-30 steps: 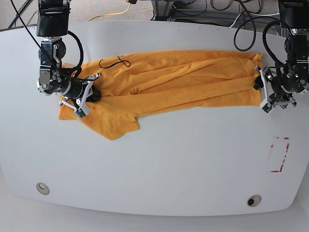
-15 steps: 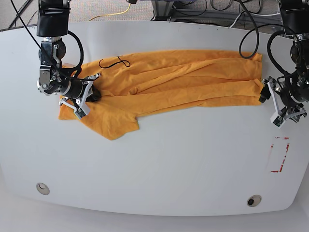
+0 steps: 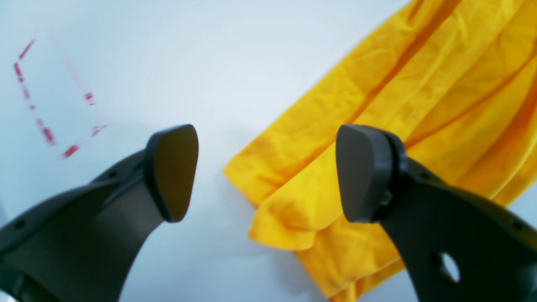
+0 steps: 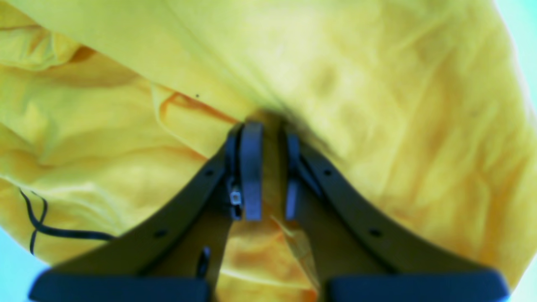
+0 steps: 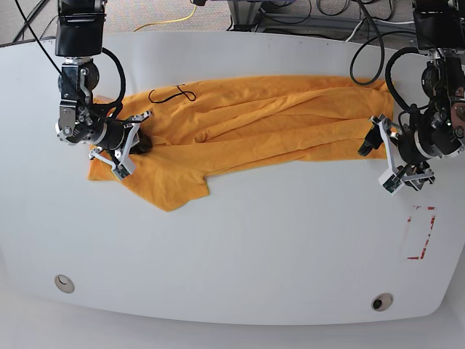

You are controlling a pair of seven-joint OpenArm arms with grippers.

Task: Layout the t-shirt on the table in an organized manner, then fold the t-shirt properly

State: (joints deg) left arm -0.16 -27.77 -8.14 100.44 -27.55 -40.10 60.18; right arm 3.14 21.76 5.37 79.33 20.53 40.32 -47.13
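The t-shirt (image 5: 247, 127) is spread lengthwise across the far half of the counter (image 5: 240, 262), bunched into long ridges and folds rather than laid flat. A sleeve or corner flap juts toward the near edge at the end held by the right arm, and a small black line drawing (image 5: 173, 94) is seen close to that same end, on the far side of the cloth.

The right tool (image 4: 268, 176) is closed on a pinch of the t-shirt fabric, as the right wrist view shows, with cloth gathered between the pads. The left tool (image 3: 268, 172) is held with its jaws wide apart and nothing between them; it is placed above the opposite end of the t-shirt, with the hem corner directly ahead of it. A red-tape outline (image 5: 420, 233) is found on the counter beyond that end of the t-shirt, toward the near edge.

The layout stage is judged to be only partly done: the garment is stretched out but not smoothed, and one end is not yet gripped. Flattening, squaring of the sleeves and all of the folding are judged to remain.
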